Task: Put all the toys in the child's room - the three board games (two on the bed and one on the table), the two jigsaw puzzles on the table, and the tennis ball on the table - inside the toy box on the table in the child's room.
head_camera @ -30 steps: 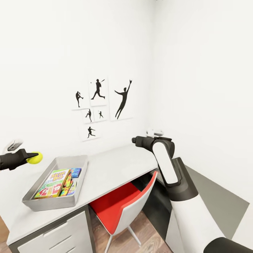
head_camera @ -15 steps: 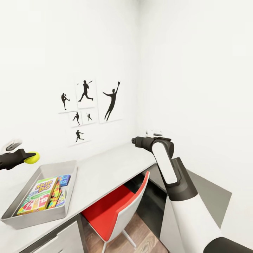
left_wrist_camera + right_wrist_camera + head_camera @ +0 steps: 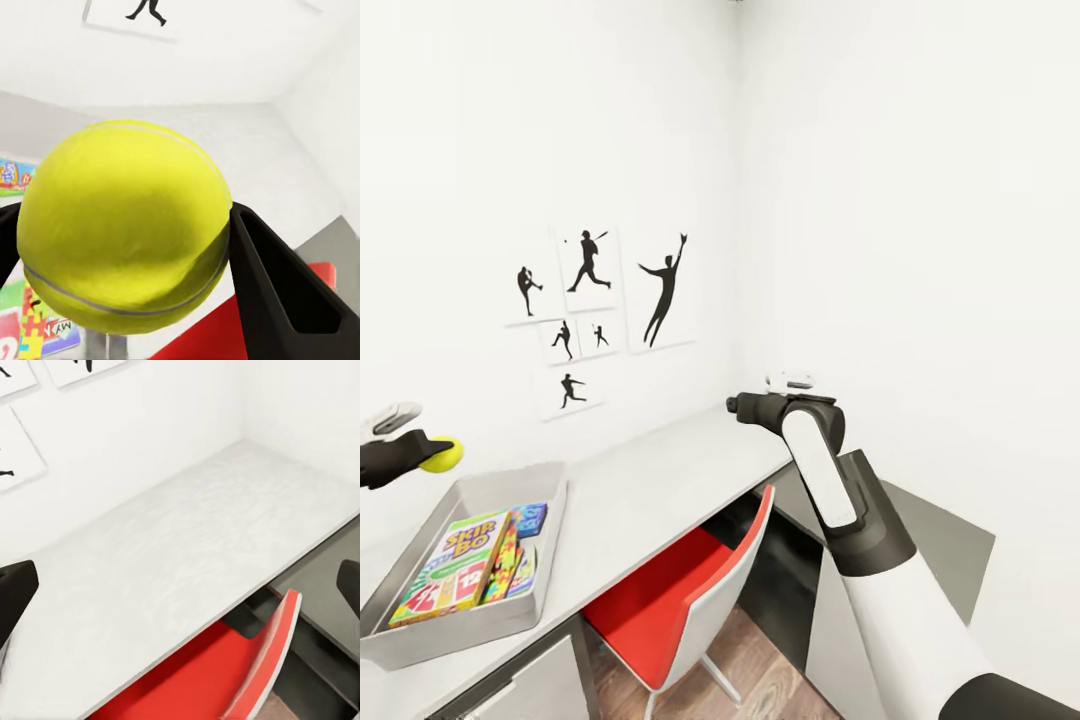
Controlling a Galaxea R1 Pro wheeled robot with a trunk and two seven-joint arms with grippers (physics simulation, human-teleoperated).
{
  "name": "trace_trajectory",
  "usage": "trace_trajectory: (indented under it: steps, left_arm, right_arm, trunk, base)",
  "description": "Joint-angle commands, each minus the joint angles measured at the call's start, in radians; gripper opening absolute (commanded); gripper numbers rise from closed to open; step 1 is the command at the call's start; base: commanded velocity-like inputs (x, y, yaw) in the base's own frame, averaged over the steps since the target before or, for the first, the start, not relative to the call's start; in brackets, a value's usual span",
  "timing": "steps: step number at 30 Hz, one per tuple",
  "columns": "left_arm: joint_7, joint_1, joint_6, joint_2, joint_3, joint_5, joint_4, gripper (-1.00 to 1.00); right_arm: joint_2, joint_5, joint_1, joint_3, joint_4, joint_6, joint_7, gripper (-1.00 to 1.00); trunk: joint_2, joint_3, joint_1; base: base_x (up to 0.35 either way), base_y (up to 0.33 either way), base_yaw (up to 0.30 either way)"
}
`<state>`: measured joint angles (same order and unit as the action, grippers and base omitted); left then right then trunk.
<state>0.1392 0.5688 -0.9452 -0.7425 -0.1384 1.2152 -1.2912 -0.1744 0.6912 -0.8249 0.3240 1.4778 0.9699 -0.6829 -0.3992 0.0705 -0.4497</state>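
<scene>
My left gripper (image 3: 422, 452) is shut on the yellow-green tennis ball (image 3: 442, 455), held in the air just above the far left corner of the grey toy box (image 3: 552, 530). The ball (image 3: 124, 232) sits between the dark fingers (image 3: 277, 292) in the left wrist view. Inside the box lie the Skip-Bo board game (image 3: 452, 565), a blue board game (image 3: 530, 517) and colourful jigsaw puzzles (image 3: 506, 568) wedged between them. The box rests on the white table (image 3: 660, 480). My right gripper (image 3: 732, 404) hovers open over the bare tabletop (image 3: 187, 562). The bed is out of view.
A red and white chair (image 3: 680, 590) is tucked under the table in front of my right arm. Black sports silhouettes (image 3: 590, 300) hang on the white wall behind. The table runs into the room's corner, with a dark grey side panel (image 3: 940, 540) at the right.
The camera has turned, so the whole picture has slid left. The ball stays in my left gripper and now hangs closer to the box's far corner. The right arm holds its pose.
</scene>
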Motion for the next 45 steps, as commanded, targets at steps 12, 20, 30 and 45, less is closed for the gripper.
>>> trace_trajectory:
  steps: [12, 20, 30, 45]
  left_arm:
    - [0.012, 0.001, 0.089, 0.017, 0.004, -0.068, 0.085, -1.00]
    - [0.002, 0.084, 0.102, 0.151, 0.009, -0.319, 0.206, -1.00]
    - [-0.001, 0.115, 0.234, 0.196, 0.052, -0.397, 0.284, -1.00]
    - [0.000, 0.189, 0.391, 0.256, 0.086, -0.563, 0.469, -1.00]
  right_arm:
    - [0.000, 0.009, -0.001, 0.009, -0.002, 0.000, -0.010, 1.00]
    - [0.000, 0.008, 0.000, 0.010, -0.002, 0.000, -0.009, 1.00]
    - [0.000, 0.009, 0.000, 0.010, -0.002, 0.001, -0.009, 1.00]
    - [0.000, 0.008, 0.000, 0.011, -0.002, 0.001, -0.009, 1.00]
  trunk:
    - [-0.001, -0.001, 0.000]
    - [-0.001, -0.001, 0.000]
    - [-0.001, -0.001, 0.000]
    - [-0.001, -0.001, 0.000]
  base:
    - [-0.024, 0.023, 0.000]
    - [0.000, 0.000, 0.000]
    - [0.000, 0.000, 0.000]
    - [0.009, 0.000, 0.000]
